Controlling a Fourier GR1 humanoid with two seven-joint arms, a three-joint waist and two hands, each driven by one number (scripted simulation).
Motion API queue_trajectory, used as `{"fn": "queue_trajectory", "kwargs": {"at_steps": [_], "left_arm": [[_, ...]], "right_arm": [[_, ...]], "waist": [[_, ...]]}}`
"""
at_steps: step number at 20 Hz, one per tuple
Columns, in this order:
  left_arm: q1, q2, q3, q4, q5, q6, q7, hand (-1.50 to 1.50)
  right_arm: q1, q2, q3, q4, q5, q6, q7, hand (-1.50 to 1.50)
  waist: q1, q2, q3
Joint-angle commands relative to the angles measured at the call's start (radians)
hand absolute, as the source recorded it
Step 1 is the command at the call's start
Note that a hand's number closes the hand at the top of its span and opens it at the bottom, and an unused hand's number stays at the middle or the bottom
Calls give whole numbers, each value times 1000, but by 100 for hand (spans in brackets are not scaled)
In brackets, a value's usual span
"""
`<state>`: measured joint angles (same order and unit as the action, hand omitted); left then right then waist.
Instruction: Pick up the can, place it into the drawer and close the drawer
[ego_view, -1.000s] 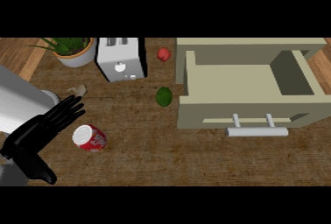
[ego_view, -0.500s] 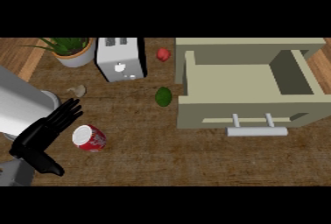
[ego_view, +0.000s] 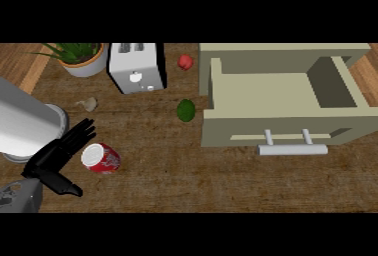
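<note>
Near the left edge of the counter (ego_view: 184, 185), the red can (ego_view: 101, 158) stands upright, its pale round top facing up, its long axis vertical. Only one hand shows, the black one at the view's left (ego_view: 57, 156), so by its place it reads as the robot's left hand; the right hand is nowhere in view. That makes the left the only candidate for the pickup, and it is already just beside the can.

Its fingers (ego_view: 80, 134) are straight and spread a little, pointing up and to the right, with the thumb (ego_view: 65, 187) jutting out low and to the right. The can sits to the right of the palm, in the angle between fingers and thumb, touching or nearly touching the fingers; nothing is curled round it yet. My judgement is that the grasp turns on this: the hand needs to slide slightly right and wrap across the can's short width, square to its long axis.

Well apart to the right stands the open drawer (ego_view: 280, 95), its bare bottom showing and its handle (ego_view: 291, 148) at the front. Between can and drawer lies a green lime-like fruit (ego_view: 186, 110) that a straight carry would pass close to. A toaster (ego_view: 136, 67), a potted plant (ego_view: 77, 57) and a small red fruit (ego_view: 185, 61) stand further back, out of the way.
</note>
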<state>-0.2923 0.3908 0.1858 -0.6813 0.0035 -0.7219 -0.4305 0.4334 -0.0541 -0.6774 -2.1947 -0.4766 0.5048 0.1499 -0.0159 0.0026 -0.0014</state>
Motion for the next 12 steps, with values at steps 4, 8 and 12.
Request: {"fn": "queue_trajectory", "kwargs": {"at_steps": [4, 8, 12], "left_arm": [[-75, 32, -4, 207, -39, -77, -128, -150], [-117, -43, -44, 278, -93, 6, -194, -150], [-135, -34, -30, 300, -61, -40, -167, -150]], "right_arm": [[-5, -2, -32, 35, -1, 35, -14, -150], [-26, -3, -10, -28, -27, -5, 53, -150], [-26, 1, -38, -47, -43, -27, 72, -150]], "waist": [[0, 0, 0], [-7, 3, -1], [-1, 1, 0]]}}
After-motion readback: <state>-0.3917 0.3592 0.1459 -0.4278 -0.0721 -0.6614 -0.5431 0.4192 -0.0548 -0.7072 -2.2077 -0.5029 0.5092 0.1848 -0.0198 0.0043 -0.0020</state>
